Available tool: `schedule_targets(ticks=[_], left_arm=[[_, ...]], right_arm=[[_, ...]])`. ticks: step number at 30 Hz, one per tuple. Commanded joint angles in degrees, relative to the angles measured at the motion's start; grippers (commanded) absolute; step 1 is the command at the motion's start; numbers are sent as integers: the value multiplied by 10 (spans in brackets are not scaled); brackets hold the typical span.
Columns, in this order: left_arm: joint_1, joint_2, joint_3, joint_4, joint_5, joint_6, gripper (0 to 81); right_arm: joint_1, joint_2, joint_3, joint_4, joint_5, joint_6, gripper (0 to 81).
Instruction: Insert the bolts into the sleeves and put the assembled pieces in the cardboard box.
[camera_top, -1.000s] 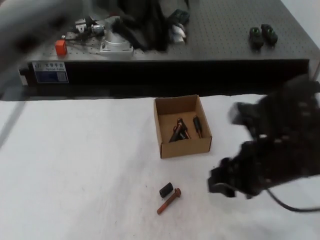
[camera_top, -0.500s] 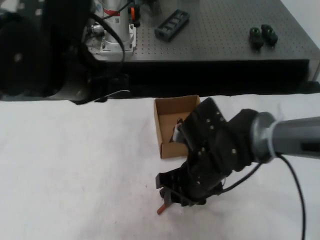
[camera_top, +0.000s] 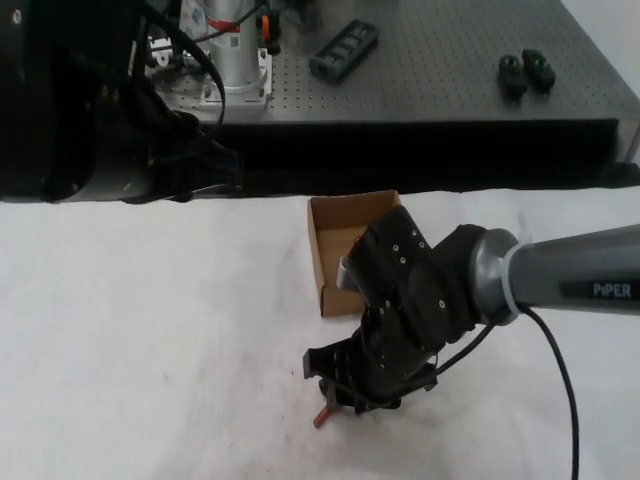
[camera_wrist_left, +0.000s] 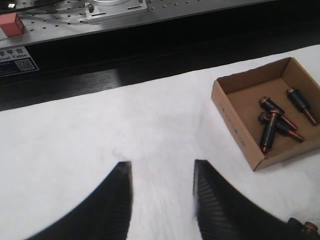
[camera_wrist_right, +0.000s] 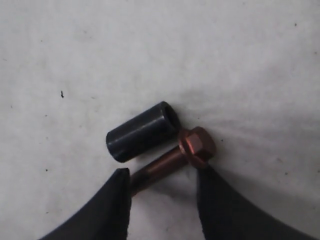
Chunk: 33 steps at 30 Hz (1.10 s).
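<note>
My right jaws stood released astride the shank of the bolt (camera_wrist_right: 172, 161), which lay on the bench (camera_wrist_right: 75, 50) touching the sleeve (camera_wrist_right: 141, 131), near the cardboard box (camera_wrist_left: 232, 125). Closing, I could knock the sleeve rolling, or pinch the bolt skewed. My left jaws hung released too.

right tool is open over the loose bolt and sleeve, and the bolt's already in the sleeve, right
No. The right tool is open over them, but the bolt lies beside the sleeve, not in it, as the right wrist view shows.
</note>
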Motion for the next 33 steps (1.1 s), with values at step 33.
schedule_targets(ticks=[33], left_arm=[[2,-6,-1,-4,-10,8,294]], right_arm=[[-4,52,-55,0,-9,-21,164]])
